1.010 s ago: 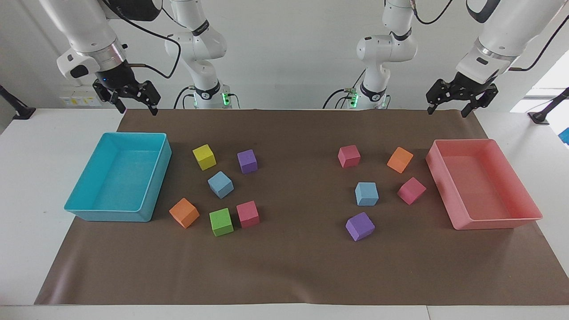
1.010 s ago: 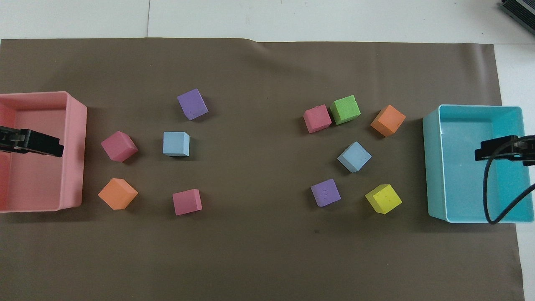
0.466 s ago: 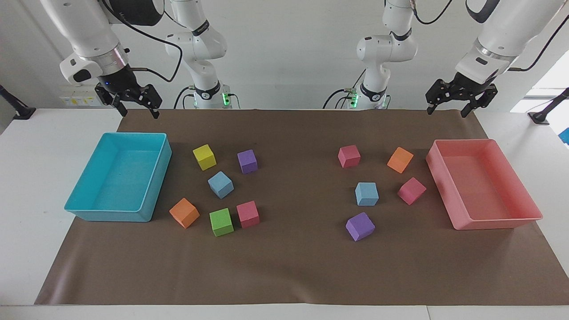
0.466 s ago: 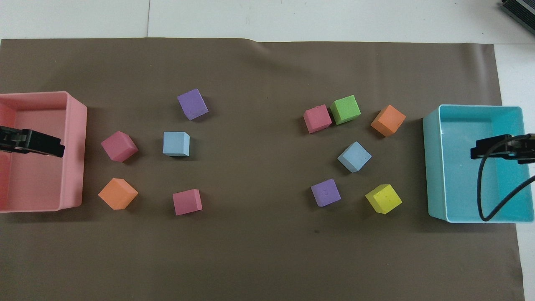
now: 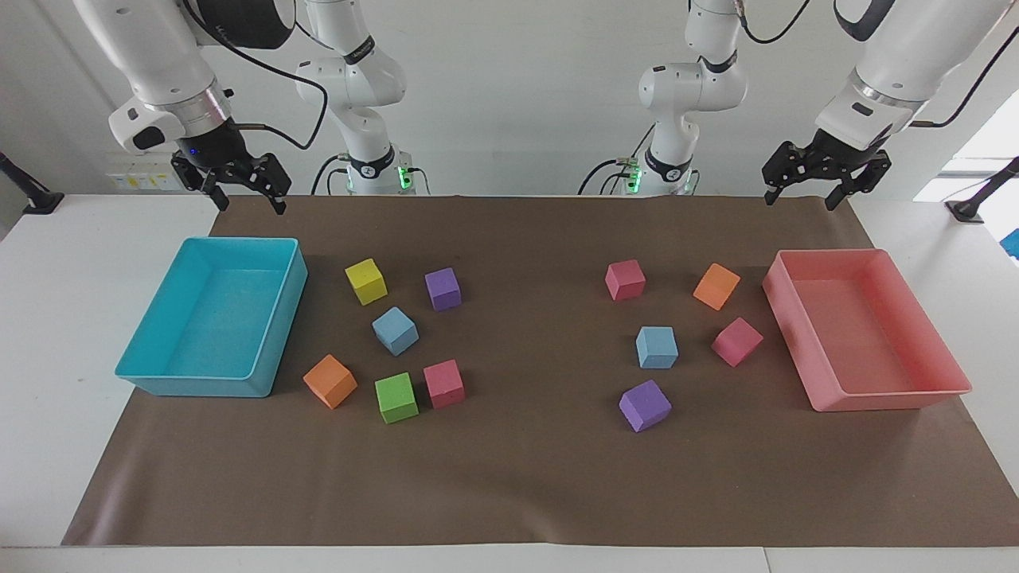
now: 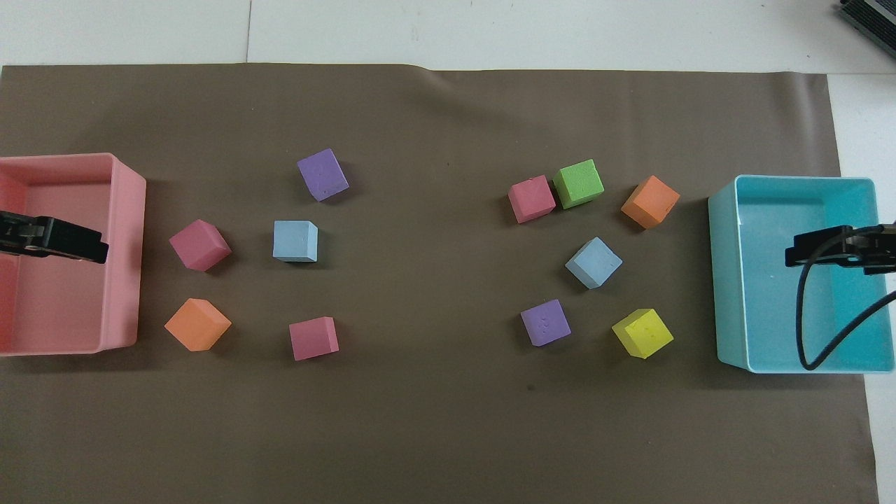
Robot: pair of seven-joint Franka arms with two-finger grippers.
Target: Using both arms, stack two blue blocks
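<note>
Over the pink tray [image 5: 876, 390], left claw [image 5: 798, 199] hangs spread wide and empty; right claw [image 5: 248, 204] likewise above the turquoise tray [image 5: 199, 386], probably parked clear of the cubes. Neither blue block is touched: one [image 5: 657, 347] lies on the worktop between the pink cube [image 5: 736, 341] and purple cube [image 5: 645, 405], the other [image 5: 395, 330] sits among the yellow cube [image 5: 366, 281], purple and green cubes. Stacking not yet begun.

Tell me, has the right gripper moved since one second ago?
Yes. The right gripper has shifted slightly toward the table's middle, judged against the turquoise tray in the facing view. It is open and holds nothing.
</note>
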